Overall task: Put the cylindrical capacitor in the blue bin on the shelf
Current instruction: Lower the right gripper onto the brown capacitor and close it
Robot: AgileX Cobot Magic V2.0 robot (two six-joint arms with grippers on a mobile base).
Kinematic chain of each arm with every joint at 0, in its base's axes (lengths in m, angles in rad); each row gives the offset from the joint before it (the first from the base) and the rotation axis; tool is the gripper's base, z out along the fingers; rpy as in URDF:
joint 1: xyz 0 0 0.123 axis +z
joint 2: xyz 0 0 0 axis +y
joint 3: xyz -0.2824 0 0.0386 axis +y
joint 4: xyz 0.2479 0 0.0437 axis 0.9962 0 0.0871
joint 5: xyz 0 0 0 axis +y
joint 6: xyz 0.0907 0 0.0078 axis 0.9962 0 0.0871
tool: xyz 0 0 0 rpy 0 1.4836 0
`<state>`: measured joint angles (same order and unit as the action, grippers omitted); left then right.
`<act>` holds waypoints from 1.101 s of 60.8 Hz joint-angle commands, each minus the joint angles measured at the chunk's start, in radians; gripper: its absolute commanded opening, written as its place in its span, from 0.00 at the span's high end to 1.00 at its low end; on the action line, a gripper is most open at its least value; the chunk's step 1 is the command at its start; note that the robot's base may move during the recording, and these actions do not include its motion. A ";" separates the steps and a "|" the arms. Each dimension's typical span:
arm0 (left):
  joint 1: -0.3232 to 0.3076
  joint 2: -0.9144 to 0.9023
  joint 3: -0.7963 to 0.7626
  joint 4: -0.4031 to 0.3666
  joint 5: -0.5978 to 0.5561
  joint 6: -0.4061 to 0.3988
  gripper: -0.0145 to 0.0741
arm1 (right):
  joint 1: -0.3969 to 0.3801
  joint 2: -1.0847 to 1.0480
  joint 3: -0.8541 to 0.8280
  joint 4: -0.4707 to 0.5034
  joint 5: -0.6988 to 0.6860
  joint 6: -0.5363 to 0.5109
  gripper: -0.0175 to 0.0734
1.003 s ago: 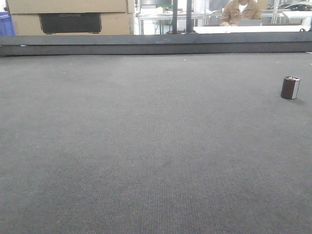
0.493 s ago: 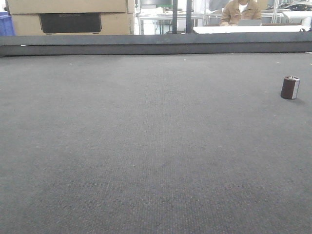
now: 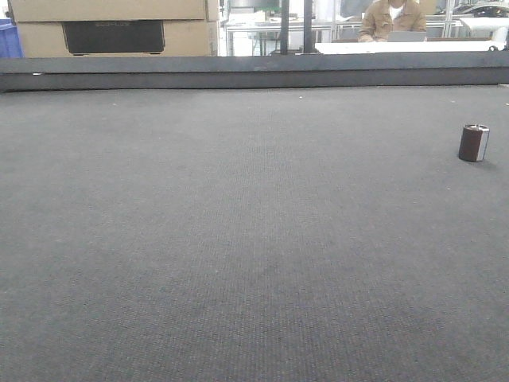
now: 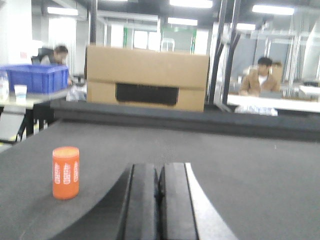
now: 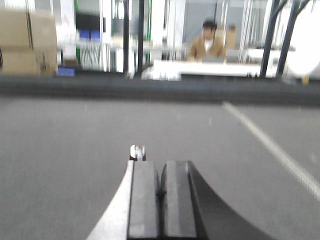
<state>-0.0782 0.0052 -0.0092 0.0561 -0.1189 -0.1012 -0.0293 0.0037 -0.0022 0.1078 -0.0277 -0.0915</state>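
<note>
Dark grey felt covers a wide counter [image 3: 238,239] with a raised rail [image 3: 254,72] along its far edge; beyond the rail are a large cardboard box [image 3: 111,24], a blue crate [image 4: 35,79] and a seated person [image 3: 391,20] in a tan jacket. Left claw [image 4: 159,172] and right claw [image 5: 161,170] each sit low over the felt, pads pressed together and gripping nothing. An orange cylinder [image 4: 65,172] stands upright near the left claw, while the small cylindrical capacitor [image 3: 473,142] stands upright at the counter's right side, ahead of the right claw.
</note>
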 commanded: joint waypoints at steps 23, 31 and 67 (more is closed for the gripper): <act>0.003 0.262 -0.595 0.043 0.471 0.004 0.90 | 0.003 0.203 -0.584 0.007 0.163 0.001 0.93; 0.003 0.395 -0.718 0.043 0.519 0.004 0.67 | 0.003 0.391 -0.688 0.007 0.168 0.001 0.59; -0.064 0.507 -0.764 0.034 0.521 0.004 0.17 | 0.003 1.045 -0.550 -0.005 -0.135 0.001 0.18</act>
<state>-0.1360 0.5122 -0.7655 0.0945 0.4212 -0.0996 -0.0293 0.9750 -0.6111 0.1117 -0.0248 -0.0915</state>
